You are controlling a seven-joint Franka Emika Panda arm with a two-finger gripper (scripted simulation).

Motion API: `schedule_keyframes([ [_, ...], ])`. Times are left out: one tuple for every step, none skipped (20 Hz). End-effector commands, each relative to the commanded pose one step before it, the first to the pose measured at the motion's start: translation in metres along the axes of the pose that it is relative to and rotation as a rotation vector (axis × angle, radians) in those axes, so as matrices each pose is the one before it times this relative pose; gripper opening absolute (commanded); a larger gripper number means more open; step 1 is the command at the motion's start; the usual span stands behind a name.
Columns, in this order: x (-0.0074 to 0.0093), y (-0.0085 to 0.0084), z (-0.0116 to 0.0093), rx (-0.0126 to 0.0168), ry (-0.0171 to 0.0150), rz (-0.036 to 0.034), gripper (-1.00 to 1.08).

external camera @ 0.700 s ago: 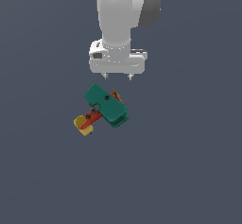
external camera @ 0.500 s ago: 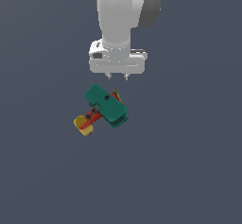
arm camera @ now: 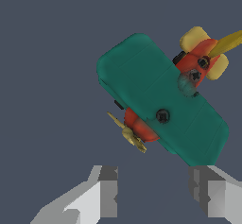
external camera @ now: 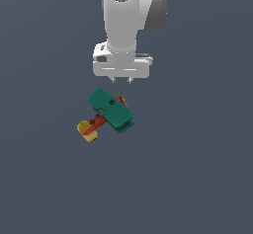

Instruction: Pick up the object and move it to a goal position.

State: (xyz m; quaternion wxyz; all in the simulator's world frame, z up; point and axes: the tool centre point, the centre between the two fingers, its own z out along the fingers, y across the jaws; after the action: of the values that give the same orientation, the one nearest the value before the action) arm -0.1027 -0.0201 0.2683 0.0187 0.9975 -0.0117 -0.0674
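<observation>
The object is a small toy airplane (external camera: 109, 110) lying on the dark floor, with a broad teal-green wing (arm camera: 160, 100), a red body, a yellow tail (external camera: 87, 131) and a small yellow propeller (arm camera: 128, 133). My gripper (external camera: 122, 80) hangs just beyond the propeller end, apart from the toy. In the wrist view the gripper (arm camera: 153, 190) is open, nothing lies between its two grey fingers (arm camera: 108, 190), and the plane sits ahead of the fingertips.
A plain dark grey-blue floor (external camera: 197, 169) surrounds the toy on every side. The white arm (external camera: 126, 25) rises above the gripper in the exterior view.
</observation>
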Motion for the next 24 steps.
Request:
schedule_keyframes([
  [-0.00222,0.00335,0.00347,-0.0205,-0.00769,0.00121,0.28],
  [-0.00102,0.00155,0.00163,-0.00969,-0.00349,0.00053,0.28],
  [-0.00109,0.00164,0.00173,-0.01034,-0.00366,0.00054,0.28],
  [-0.00114,0.00173,0.00185,-0.01102,-0.00383,0.00054,0.28],
  [-0.0012,0.00181,0.00196,-0.0117,-0.00398,0.00053,0.28],
  [-0.00124,0.00189,0.00205,-0.01225,-0.00408,0.00051,0.28],
  [-0.00127,0.00192,0.00212,-0.01273,-0.00414,0.00048,0.28],
  [-0.0013,0.00197,0.00218,-0.01311,-0.00415,0.00044,0.28],
  [-0.0013,0.00197,0.00221,-0.01332,-0.00411,0.00039,0.28],
  [-0.00128,0.00194,0.00221,-0.01332,-0.00399,0.00034,0.28],
  [-0.00126,0.00191,0.0022,-0.01332,-0.00388,0.00029,0.28],
  [-0.00124,0.00188,0.0022,-0.01334,-0.00376,0.00023,0.28],
  [-0.00123,0.00186,0.00219,-0.01332,-0.00364,0.00018,0.28],
  [-0.00121,0.00183,0.00219,-0.01332,-0.00352,0.00013,0.28],
  [-0.00119,0.0018,0.00218,-0.01333,-0.00341,0.00007,0.28],
  [-0.00118,0.00178,0.00217,-0.01332,-0.00329,0.00002,0.28],
  [-0.00116,0.00175,0.00217,-0.01332,-0.00317,-0.00003,0.28],
  [-0.00115,0.00172,0.00216,-0.01331,-0.00305,-0.00009,0.28],
  [-0.00113,0.0017,0.00215,-0.0133,-0.00293,-0.00014,0.28],
  [-0.00111,0.00167,0.00214,-0.01329,-0.0028,-0.00019,0.28],
  [-0.0011,0.00164,0.00213,-0.0133,-0.00268,-0.00024,0.28],
  [-0.00108,0.00162,0.00212,-0.01327,-0.00256,-0.0003,0.28],
  [-0.00106,0.00158,0.00211,-0.01327,-0.00243,-0.00035,0.28],
  [-0.00105,0.00156,0.0021,-0.01325,-0.00231,-0.0004,0.28],
])
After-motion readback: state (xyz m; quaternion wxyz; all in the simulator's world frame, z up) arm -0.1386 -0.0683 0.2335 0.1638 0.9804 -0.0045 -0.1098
